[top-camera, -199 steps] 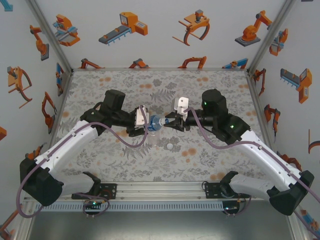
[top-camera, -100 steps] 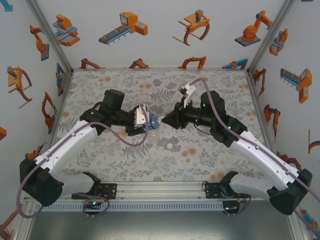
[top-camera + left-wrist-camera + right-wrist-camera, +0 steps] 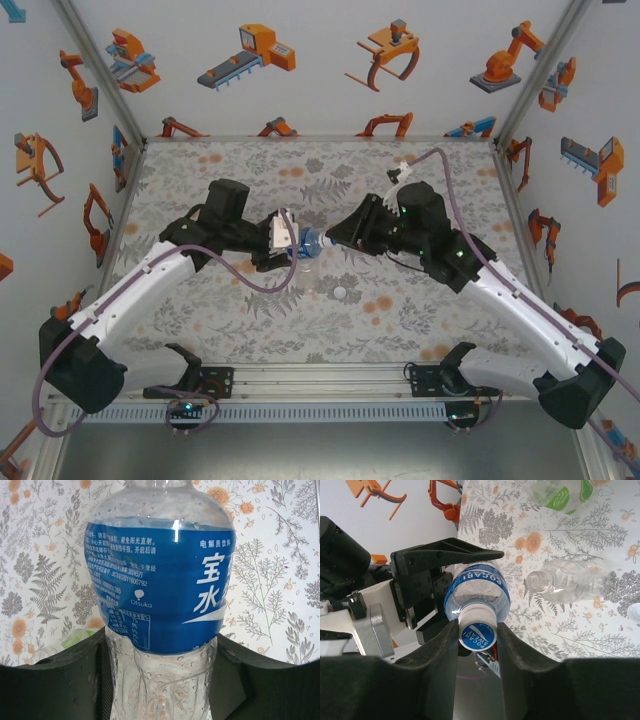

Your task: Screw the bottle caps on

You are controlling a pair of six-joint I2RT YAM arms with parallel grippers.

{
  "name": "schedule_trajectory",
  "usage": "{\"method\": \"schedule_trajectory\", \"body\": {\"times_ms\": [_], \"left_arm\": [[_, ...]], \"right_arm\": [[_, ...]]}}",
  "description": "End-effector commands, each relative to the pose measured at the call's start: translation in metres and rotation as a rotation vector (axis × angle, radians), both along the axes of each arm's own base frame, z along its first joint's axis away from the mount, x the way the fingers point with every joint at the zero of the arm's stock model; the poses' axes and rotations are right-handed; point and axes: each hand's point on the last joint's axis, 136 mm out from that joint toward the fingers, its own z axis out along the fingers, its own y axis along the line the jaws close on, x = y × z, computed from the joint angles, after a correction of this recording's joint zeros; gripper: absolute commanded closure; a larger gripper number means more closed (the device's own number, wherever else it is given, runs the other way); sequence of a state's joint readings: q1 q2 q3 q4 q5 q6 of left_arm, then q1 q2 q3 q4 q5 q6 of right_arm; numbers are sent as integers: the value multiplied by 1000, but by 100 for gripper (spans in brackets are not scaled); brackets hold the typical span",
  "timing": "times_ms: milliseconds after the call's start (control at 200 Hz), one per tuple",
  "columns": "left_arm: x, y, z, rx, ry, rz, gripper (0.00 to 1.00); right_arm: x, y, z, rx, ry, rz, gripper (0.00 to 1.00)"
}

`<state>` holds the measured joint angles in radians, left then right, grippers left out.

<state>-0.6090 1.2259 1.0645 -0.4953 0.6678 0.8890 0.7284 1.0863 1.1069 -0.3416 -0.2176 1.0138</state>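
Observation:
The bottle with the blue label (image 3: 160, 580) hangs above the table, and my left gripper (image 3: 160, 642) is shut on its clear lower body. It lies roughly level in the top view, where the bottle (image 3: 305, 245) points right from the left gripper (image 3: 290, 243). Its white bottle cap with a blue printed top (image 3: 477, 634) sits on the neck. My right gripper (image 3: 477, 626) has a finger against each side of that cap. The right gripper (image 3: 328, 240) meets the bottle's mouth end from the right.
A plain clear bottle (image 3: 570, 582) lies uncapped on the floral table below the held one. A green-labelled bottle (image 3: 565, 492) lies farther off. A loose white cap (image 3: 340, 293) rests on the mat in front of the grippers. Walls enclose three sides.
My right wrist has rolled around the cap, with its camera and cable swinging up and to the right. The left arm and the bottle have held still.

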Motion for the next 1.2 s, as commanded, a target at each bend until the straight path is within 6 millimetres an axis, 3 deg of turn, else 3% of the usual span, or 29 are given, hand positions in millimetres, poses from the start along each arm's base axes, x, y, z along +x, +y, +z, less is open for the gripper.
{"method": "schedule_trajectory", "body": {"times_ms": [0, 130, 451, 581, 776, 1197], "left_arm": [[-16, -3, 20, -69, -15, -56, 100], [-16, -3, 20, -69, -16, -58, 100], [-18, -1, 21, -65, -22, -62, 100], [-19, 0, 20, -58, -24, -63, 100], [-19, 1, 19, -52, -23, -65, 100], [-20, 0, 20, -54, -23, -69, 100]], "right_arm": [[5, -10, 31, -74, -193, 12, 55], [-3, -7, 67, -176, -493, 144, 49], [-36, 17, 87, -333, -1006, 514, 49], [-63, 24, 82, -340, -1198, 703, 50], [-84, 26, 62, -368, -1400, 866, 54], [-76, 33, 40, -377, -1388, 885, 55]]}}
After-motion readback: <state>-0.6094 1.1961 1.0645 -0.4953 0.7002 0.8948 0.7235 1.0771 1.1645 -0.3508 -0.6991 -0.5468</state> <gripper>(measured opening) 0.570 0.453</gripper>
